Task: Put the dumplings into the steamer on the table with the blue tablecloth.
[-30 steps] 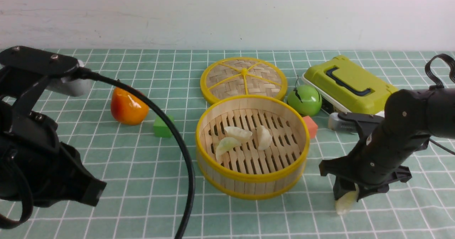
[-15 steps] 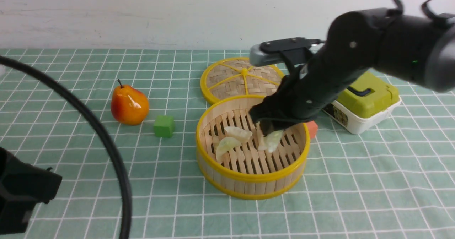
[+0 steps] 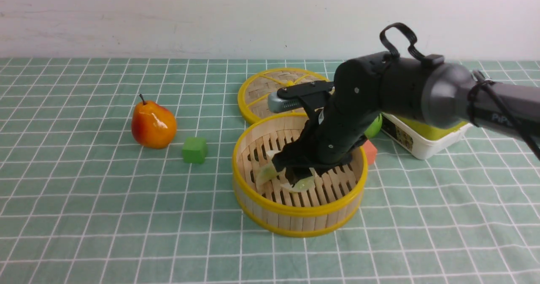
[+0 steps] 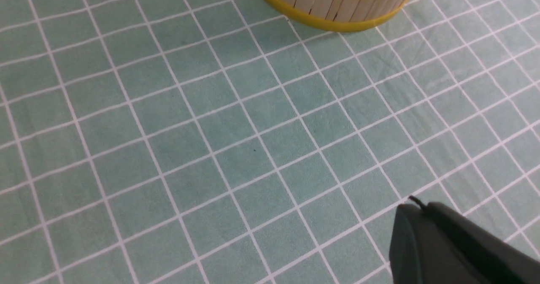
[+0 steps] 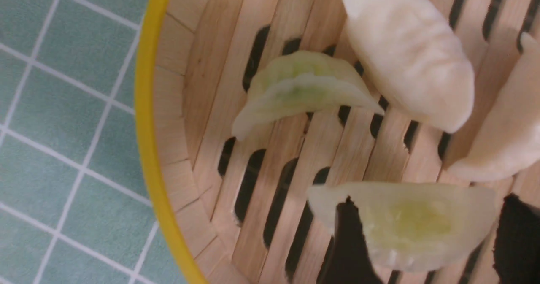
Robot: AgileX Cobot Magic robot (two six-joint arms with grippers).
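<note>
In the front view the right gripper reaches down inside the steamer on the blue tablecloth. Its fingers are clamped on a yellowish dumpling that pokes out just under the fingertips, with a greenish dumpling just beside them. The left wrist view shows only a dark piece of the left gripper, well apart from the steamer, and whether its fingers are apart or together cannot be told. In the right wrist view the black fingers pinch the yellowish dumpling between them, and beyond the fingertips lie the greenish dumpling, a white dumpling and a third dumpling.
</note>
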